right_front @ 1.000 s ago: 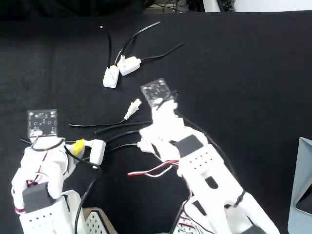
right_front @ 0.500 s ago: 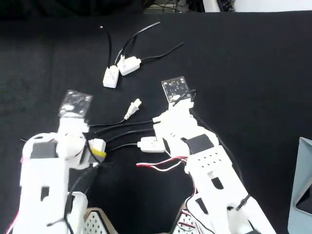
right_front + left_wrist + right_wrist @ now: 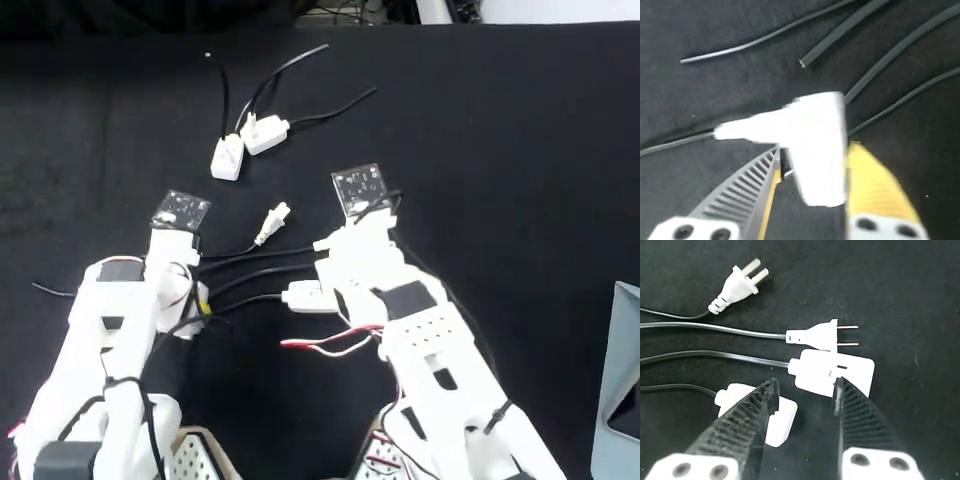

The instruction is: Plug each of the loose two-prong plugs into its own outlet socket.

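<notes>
Right hand (image 3: pixel 805 385), part open and empty: hangs over the socket block (image 3: pixel 832 372), fingertips framing its corded half as seen from the wrist. Just beyond that block, farther from the wrist: the thin-pronged plug (image 3: pixel 820 334), near but apart from it, flat on the black worktop (image 3: pixel 520 150). Long axis crosswise to the fingers and parallel to the block, both cords trailing off toward the same side. Probably calls for turning one of the two end for end before prongs can meet slots. Farther out again, on the cord side: a flat-pronged plug (image 3: pixel 737 286), angled, well clear of any socket. Partly beneath one finger: a second socket block (image 3: pixel 782 420).

Left hand (image 3: pixel 815 150): closing on a white block (image 3: pixel 815 145) with a cord, between the grey finger and the yellow one; too blurred to tell socket from plug.

Clearly nearer the thin-pronged plug: the right hand, so likely the one to pick it up.
</notes>
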Motion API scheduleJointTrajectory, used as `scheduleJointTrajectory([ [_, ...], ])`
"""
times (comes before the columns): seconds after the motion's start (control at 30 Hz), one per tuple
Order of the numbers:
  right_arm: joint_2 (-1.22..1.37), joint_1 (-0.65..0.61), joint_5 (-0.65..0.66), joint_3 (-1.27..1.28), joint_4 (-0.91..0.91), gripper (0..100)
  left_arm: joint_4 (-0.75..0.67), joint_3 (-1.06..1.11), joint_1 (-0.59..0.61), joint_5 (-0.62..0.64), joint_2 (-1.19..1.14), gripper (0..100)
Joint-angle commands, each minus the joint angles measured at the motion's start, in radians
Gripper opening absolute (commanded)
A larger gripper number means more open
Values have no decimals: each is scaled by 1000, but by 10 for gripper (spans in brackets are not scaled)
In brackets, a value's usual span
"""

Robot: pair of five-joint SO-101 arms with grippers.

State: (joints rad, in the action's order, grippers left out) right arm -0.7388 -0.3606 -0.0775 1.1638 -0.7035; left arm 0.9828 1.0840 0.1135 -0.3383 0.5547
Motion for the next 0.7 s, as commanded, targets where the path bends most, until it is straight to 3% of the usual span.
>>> scheduleJointTrajectory([
  [0.0, -27, 12, -11, -4, 23, 178, -71, 10, -54, 2, -40, 106],
  [0.17, -28, 12, -11, -4, 21, 178, -77, -59, -65, 2, -34, 26],
  [0.57, -24, 12, -11, -4, 21, 178, -52, -433, -62, 0, -74, 29],
  [0.67, -24, 12, -11, -4, 21, 178, -110, -518, -61, 0, -153, 29],
])
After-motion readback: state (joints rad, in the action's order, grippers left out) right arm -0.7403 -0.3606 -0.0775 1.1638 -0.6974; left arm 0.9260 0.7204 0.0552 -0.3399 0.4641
